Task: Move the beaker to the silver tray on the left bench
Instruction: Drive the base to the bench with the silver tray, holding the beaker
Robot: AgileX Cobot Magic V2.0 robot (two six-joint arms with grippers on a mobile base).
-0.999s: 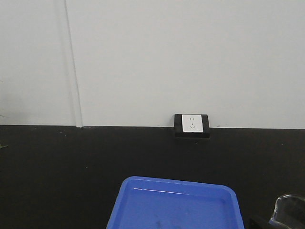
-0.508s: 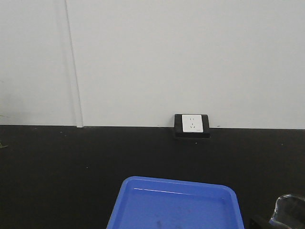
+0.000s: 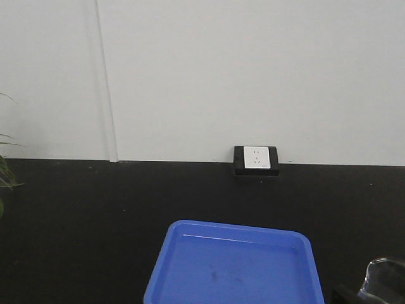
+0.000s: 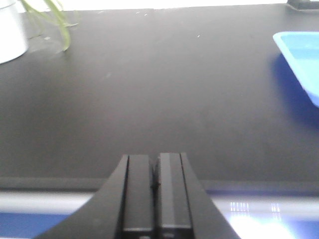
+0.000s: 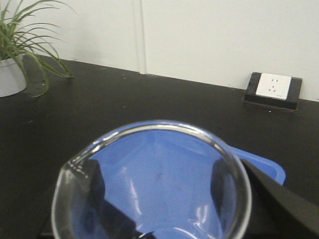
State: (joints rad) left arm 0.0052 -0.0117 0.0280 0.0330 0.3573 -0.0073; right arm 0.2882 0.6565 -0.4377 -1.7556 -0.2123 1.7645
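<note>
Beaker (image 5: pixel 149 164) is clamped by the right gripper (image 5: pixel 157 214), near the blue tray (image 3: pixel 231 266). The left gripper (image 4: pixel 155 194) is clenched on nothing.

My left gripper (image 4: pixel 155 167) sits at 6 o'clock in its wrist view and points toward 12, its two black fingers (image 4: pixel 137 194) pressed flat together with nothing between them. My right gripper (image 5: pixel 157 186) is clamped on the beaker (image 5: pixel 149 149). One dark finger shows through the glass at 8 o'clock, the other at 4 o'clock.
</note>
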